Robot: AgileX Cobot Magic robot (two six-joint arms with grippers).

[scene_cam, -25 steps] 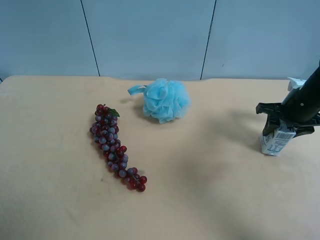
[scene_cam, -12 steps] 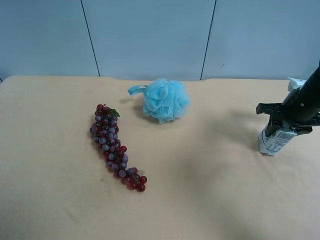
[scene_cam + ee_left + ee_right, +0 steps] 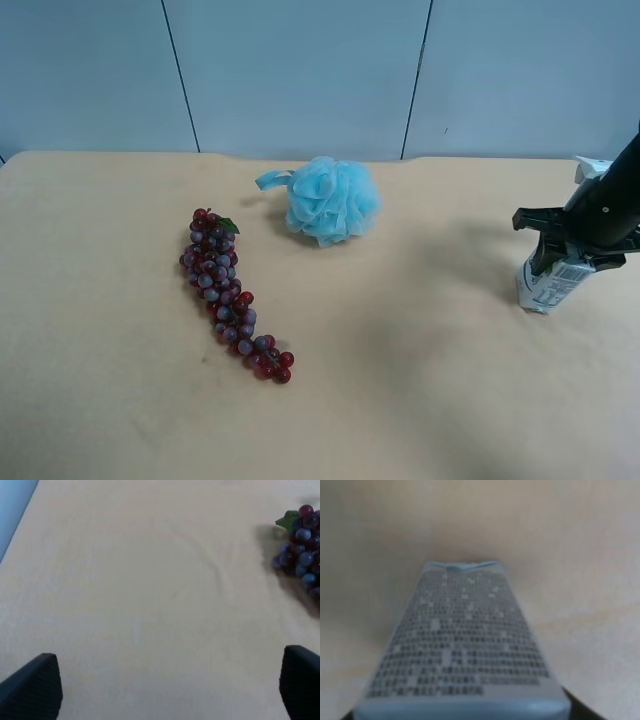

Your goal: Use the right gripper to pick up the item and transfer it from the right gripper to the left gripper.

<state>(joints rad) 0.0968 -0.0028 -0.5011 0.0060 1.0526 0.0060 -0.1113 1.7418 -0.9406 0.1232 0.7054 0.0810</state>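
The item, a small white milk carton (image 3: 547, 285) with blue-green print, stands tilted on the tan table (image 3: 400, 380) at the exterior high view's right. My right gripper (image 3: 562, 260) comes down on it from above and is shut on its upper part. In the right wrist view the carton's printed side (image 3: 465, 640) fills the lower middle of the frame, blurred, with dark finger edges at the lower corners. My left gripper (image 3: 170, 680) hangs open over bare table, its two black fingertips (image 3: 35, 685) far apart and holding nothing. The left arm is out of the exterior high view.
A fluffy blue bath pouf (image 3: 328, 200) lies at the back centre of the table. A red-purple grape bunch (image 3: 228, 292) stretches diagonally left of centre, and it also shows as grapes (image 3: 300, 555) at the edge of the left wrist view. A blue-grey panel wall (image 3: 300, 70) stands behind.
The right gripper's fingers have closed tighter on the carton, and the carton has shifted slightly to the left. The left gripper has not moved.
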